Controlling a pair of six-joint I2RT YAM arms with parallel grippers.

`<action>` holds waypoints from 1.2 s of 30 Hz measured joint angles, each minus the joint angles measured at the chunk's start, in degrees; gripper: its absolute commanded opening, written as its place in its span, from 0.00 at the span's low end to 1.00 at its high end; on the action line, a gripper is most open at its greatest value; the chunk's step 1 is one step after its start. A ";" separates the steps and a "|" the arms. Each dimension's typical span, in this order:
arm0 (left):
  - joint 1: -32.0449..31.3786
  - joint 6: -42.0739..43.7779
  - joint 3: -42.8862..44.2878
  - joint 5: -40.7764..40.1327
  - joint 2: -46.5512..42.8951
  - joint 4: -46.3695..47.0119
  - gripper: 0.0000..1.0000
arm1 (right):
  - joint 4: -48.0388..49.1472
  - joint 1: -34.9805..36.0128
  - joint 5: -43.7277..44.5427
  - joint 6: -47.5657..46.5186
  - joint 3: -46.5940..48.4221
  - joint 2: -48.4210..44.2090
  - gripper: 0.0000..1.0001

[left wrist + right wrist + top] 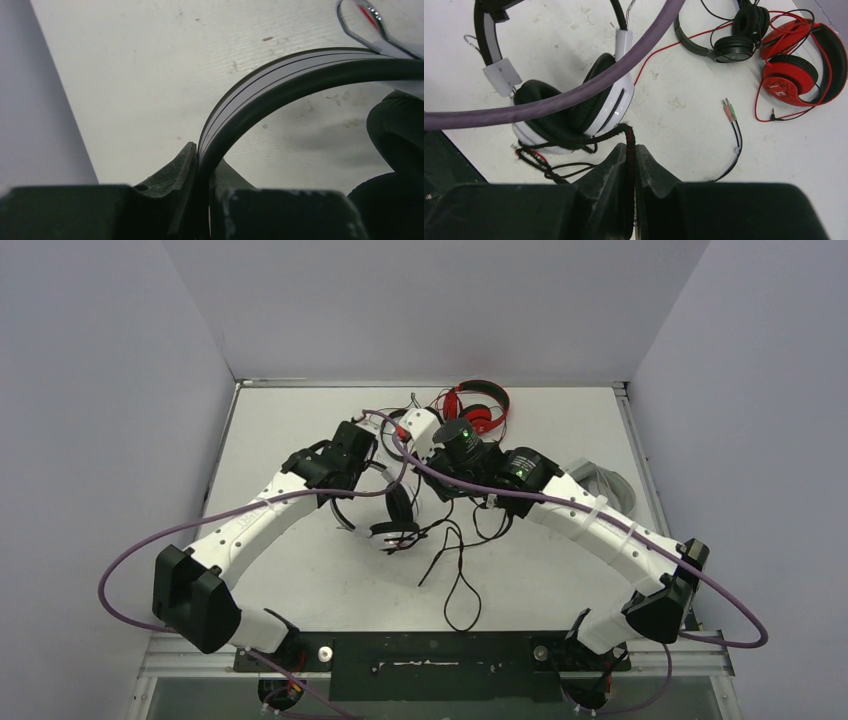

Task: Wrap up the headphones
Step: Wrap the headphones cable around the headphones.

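- Clearly the wrapping is in an early stage, and only one of the four sets is being handled.
- The left gripper (204, 161) is closed narrowly on the headband (280, 75) of the white-and-black headphones (618, 97), holding them up over the middle of the table (300, 570).
- The right gripper (630, 156) is pinched tight on that set's dark braided cable (574, 142), just beside the lower ear cup.
- A few slack loops of cable bunch under the cup. I cannot tell whether they are wound round anything.
- From above, a long thin black lead (460, 585) trails loose across the table toward the near edge, so most of the winding seems left to do. Whose lead it is I cannot tell.
- The red headphones (796, 70) and the black headphones (736, 42) lie at the far side with their cables spread out, unwrapped.
- A pink-and-green plug pair (729, 110) lies free near them.
- What looks like the light grey pair (600, 480) sits partly hidden behind the right arm, and its cable is out of sight.
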 measured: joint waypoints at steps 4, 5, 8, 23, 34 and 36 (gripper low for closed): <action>-0.22 0.98 -0.94 8.70 -2.54 1.07 0.00 | 3.26 -0.59 -0.46 -0.39 -3.30 -1.68 0.16; -0.22 1.33 -1.18 11.28 -3.04 1.42 0.00 | 3.74 -0.63 -0.42 -0.42 -3.82 -2.21 0.16; -0.26 2.34 -2.32 18.40 -4.28 2.67 0.00 | 4.98 -1.09 -0.11 -0.59 -4.37 -3.58 0.16; 11.45 -11.06 -0.13 21.66 -5.38 1.22 0.00 | 8.33 -3.23 2.03 1.01 -13.84 -9.77 0.55; 12.17 -18.51 26.25 24.15 -9.14 -7.23 0.00 | 32.33 -3.65 -0.28 4.46 -39.23 -27.34 0.85; 12.22 -19.65 32.26 24.70 -9.03 -8.68 0.00 | 37.40 -3.89 -0.46 5.29 -42.86 -29.42 0.88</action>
